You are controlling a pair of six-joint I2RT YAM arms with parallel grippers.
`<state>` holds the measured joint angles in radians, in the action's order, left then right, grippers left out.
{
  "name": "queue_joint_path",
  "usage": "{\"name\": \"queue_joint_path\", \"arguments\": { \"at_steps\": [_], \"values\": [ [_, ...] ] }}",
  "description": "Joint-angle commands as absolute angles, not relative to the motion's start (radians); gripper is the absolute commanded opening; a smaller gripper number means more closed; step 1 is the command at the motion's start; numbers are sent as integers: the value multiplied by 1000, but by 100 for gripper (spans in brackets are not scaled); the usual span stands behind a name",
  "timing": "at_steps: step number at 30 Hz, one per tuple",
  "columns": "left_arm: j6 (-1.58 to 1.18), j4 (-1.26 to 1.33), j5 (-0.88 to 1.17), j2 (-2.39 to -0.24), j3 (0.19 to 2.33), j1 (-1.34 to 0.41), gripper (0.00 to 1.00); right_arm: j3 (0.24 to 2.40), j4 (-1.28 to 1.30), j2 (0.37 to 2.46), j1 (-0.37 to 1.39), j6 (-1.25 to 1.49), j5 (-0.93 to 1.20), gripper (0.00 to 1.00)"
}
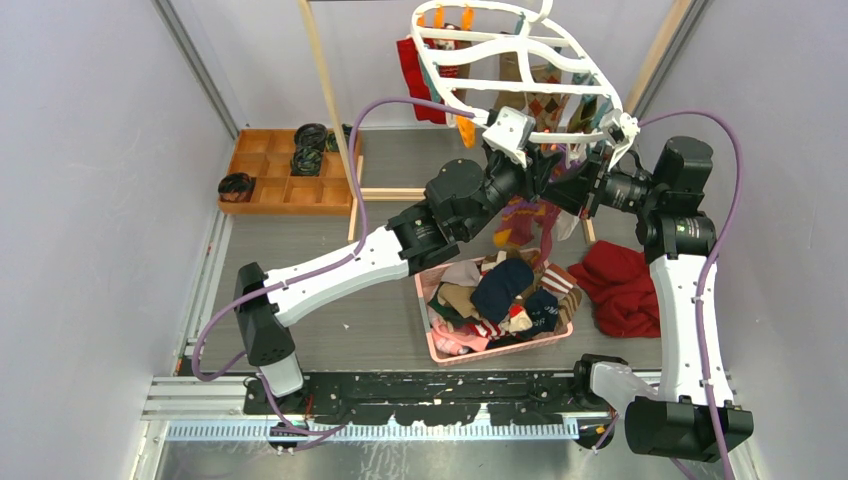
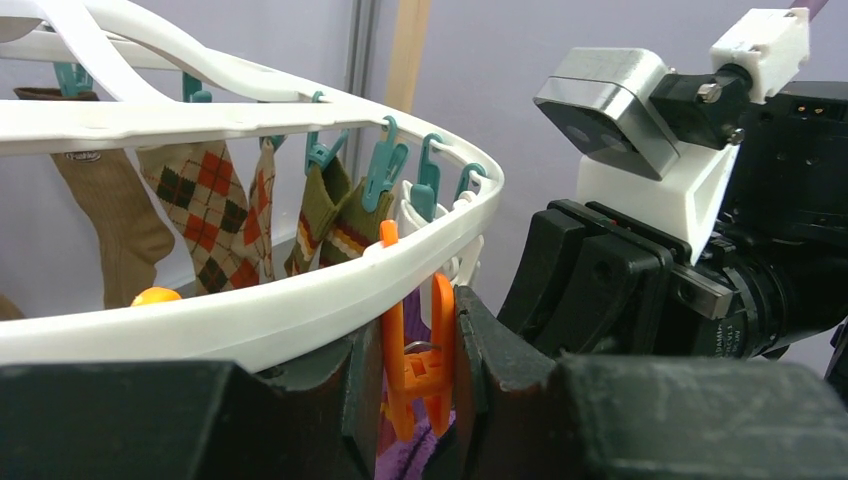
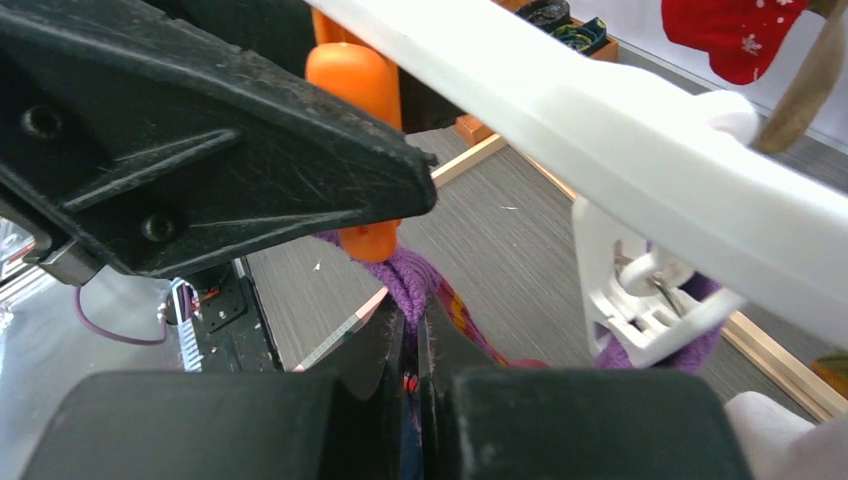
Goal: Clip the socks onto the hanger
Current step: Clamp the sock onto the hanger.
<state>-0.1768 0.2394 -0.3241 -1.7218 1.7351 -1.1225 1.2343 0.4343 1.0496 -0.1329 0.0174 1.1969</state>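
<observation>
Your left jaws are clenched on an orange peg that hangs from the near rim of the hanger, one finger pressed against each side of it. Your right jaws are clamped tight on the top edge of a purple sock, held right under the tip of that same orange peg. In the right wrist view the cloth touches the peg. You cannot tell from here whether the peg has bitten onto it. Just beside it a white peg sits under the rim with more purple cloth at its tip.

The two arms meet nose to nose below the hanger, and the sock dangles between them, purple with pink and yellow bands.

Further round the white ring, teal pegs hold an olive striped sock, a brown argyle sock and a plain brown sock. A red sock with a white pattern hangs at the far side.

The hanger hangs above the far half of the table. Below it, nearer you, a pink basket is heaped with the remaining socks. A red cloth lies just to its right. At the far left a wooden tray holds black rolls.
</observation>
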Motion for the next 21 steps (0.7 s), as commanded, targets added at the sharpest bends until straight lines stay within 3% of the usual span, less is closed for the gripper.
{"name": "queue_joint_path", "arguments": {
  "at_steps": [1, 21],
  "values": [
    [-186, 275, -321, -1674, 1737, -1105, 15, 1265, 414, 1023, -137, 6, 1253, 3],
    [-207, 278, -299, -1657, 1712, -1094, 14, 1287, 328, 1064, -150, 113, 1237, 3]
  ]
}}
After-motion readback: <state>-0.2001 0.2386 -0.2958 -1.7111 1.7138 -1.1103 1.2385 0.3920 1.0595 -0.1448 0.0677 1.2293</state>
